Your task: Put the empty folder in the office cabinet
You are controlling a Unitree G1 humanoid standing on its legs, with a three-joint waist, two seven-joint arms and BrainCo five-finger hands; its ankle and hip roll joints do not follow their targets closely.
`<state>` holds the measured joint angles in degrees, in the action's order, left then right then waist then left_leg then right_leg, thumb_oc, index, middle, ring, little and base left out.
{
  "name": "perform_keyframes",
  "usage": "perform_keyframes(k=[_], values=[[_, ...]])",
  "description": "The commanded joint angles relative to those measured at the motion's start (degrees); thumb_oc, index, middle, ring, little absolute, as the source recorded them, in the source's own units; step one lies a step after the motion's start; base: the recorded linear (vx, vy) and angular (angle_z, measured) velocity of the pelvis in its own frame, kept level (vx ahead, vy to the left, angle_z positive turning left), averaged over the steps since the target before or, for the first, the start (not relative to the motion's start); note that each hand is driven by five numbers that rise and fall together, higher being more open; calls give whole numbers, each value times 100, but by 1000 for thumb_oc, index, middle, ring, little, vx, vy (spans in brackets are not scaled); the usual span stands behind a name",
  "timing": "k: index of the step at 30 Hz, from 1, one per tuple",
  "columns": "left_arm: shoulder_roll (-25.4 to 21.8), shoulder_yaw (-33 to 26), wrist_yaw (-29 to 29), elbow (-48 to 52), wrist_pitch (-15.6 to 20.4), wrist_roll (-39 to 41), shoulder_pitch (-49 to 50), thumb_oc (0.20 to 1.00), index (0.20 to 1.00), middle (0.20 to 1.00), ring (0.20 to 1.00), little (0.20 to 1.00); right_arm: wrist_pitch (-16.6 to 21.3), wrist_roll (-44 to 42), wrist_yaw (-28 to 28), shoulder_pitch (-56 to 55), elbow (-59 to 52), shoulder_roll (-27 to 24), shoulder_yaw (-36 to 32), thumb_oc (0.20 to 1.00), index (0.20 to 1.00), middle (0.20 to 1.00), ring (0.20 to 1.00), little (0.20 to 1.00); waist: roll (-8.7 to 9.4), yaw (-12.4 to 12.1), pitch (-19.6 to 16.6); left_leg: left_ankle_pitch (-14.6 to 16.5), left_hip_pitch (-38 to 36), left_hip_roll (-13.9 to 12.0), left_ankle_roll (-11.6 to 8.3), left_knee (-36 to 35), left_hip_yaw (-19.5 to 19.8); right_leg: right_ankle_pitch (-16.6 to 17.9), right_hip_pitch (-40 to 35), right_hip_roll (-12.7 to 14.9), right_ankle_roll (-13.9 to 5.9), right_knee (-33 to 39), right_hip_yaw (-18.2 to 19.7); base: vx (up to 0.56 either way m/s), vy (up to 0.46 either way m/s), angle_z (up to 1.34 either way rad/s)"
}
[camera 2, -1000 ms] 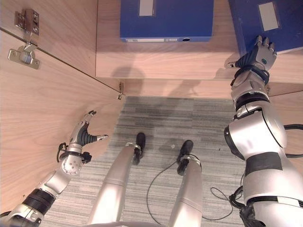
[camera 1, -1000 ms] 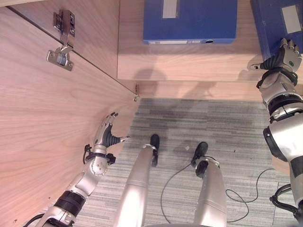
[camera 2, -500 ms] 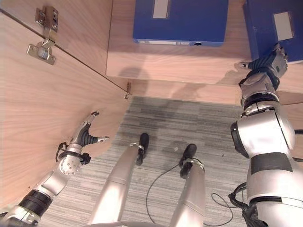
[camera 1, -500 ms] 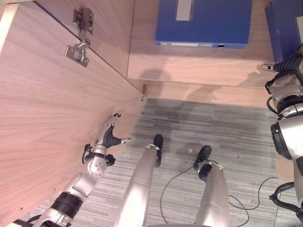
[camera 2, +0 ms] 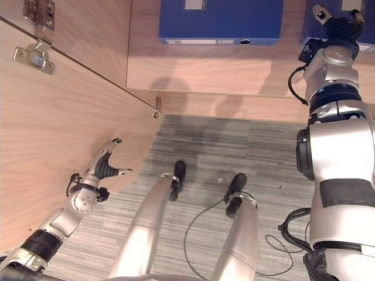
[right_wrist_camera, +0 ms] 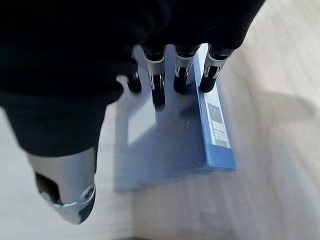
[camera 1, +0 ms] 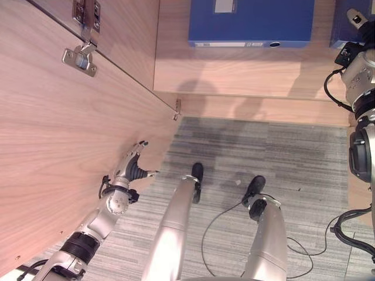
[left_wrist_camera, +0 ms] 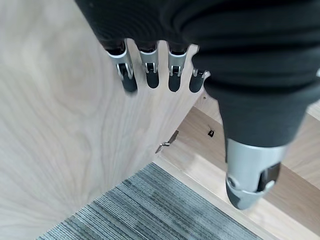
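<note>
Two blue folders lie flat on the cabinet's wooden shelf (camera 1: 234, 76). One folder (camera 1: 251, 22) is in the middle and the other (camera 2: 367, 29) is at the far right. My right hand (camera 2: 338, 29) reaches over the right folder (right_wrist_camera: 170, 145); its fingers (right_wrist_camera: 181, 75) are straight and are well above the cover. My left hand (camera 1: 133, 167) hangs low beside the open cabinet door (camera 1: 58, 146), with relaxed fingers (left_wrist_camera: 150, 70) spread close to the door's face and holding nothing.
The open door carries metal hinges (camera 1: 79, 58) and takes up the left side. A grey striped carpet (camera 1: 281, 152) lies below the shelf edge. Bare shelf shows between the two folders.
My right hand has reached further back along the right folder, deeper into the cabinet. The camera has shifted a little. My left hand stays by the door.
</note>
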<state>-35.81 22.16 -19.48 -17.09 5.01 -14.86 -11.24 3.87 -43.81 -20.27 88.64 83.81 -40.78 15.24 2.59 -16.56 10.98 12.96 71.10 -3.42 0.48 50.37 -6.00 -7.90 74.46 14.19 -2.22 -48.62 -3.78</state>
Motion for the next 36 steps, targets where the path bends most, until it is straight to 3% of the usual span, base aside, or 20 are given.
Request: perform_keyframes(k=[1,14,18,21,22,25,27,30,33,36], values=[[-30,-308,-256,340,162,247,214,1000,1000,1000,1000,1000,520,-1140,684,-84,-368,368,129,1000,1000,1000,1000,1000,-239,-265,163,286,87,268,277,-400,463,-339,-233,10,149,563,-487,0,0,0],[-21,-242,-367,-16,144,425,175,1000,1000,1000,1000,1000,609,-1178,563,-21,-427,309,428,1000,1000,1000,1000,1000,-99,-100,131,280,22,205,280,-474,450,-316,-318,-19,169,673,-499,0,0,0],[9,-264,-413,-124,106,494,242,1000,1000,1000,1000,1000,568,-252,179,73,-488,462,791,1000,1000,1000,1000,1000,-91,22,142,270,8,190,284,-496,440,-264,-363,-56,178,751,-481,-6,9,0],[104,-352,-614,-271,53,520,289,1000,1000,1000,1000,1000,552,1325,-830,65,-865,743,1081,1000,1000,1000,1000,1000,-98,168,174,277,-53,188,315,-551,388,-192,-442,-99,187,863,-465,-36,56,-11],[133,-485,-755,-145,12,395,351,1000,1000,1000,1000,1000,370,2583,-1536,-63,-1334,822,1275,1000,1000,1000,1000,1000,-139,209,190,275,-63,209,341,-590,397,-167,-462,-111,172,908,-470,-16,39,-24],[202,-559,-1072,-203,14,110,306,1000,1000,1000,1000,1000,-330,4580,-2753,-297,-2247,722,1396,1000,1000,1000,1000,1000,-197,235,199,274,-88,255,363,-633,413,-161,-503,-120,153,972,-482,-9,18,-8],[201,-639,-1092,-43,4,-7,329,1000,1000,1000,1000,1000,-835,5477,-3064,-371,-2523,567,1449,1000,1000,1000,1000,1000,-228,216,189,285,-92,288,374,-642,419,-164,-509,-112,137,997,-486,0,0,0],[200,-826,-1050,160,73,-136,389,1000,1000,1000,1000,1000,-1441,6403,-3301,-436,-2799,287,1408,1000,1000,1000,1000,1000,-263,189,175,312,-97,328,387,-612,418,-158,-498,-104,115,982,-476,6,0,2],[253,-893,-1056,127,83,-207,319,1000,1000,1000,1000,1000,-1763,6847,-3427,-606,-3056,146,1239,1000,1000,1000,1000,1000,-260,189,142,322,-93,347,390,-601,420,-140,-494,-100,97,1012,-460,4,2,1],[263,-891,-1043,138,62,-230,285,1000,1000,1000,1000,1000,-1857,6963,-3463,-723,-3201,104,1129,1000,1000,1000,1000,1000,-245,185,131,319,-106,359,388,-623,427,-139,-503,-95,88,1032,-463,0,0,0]])
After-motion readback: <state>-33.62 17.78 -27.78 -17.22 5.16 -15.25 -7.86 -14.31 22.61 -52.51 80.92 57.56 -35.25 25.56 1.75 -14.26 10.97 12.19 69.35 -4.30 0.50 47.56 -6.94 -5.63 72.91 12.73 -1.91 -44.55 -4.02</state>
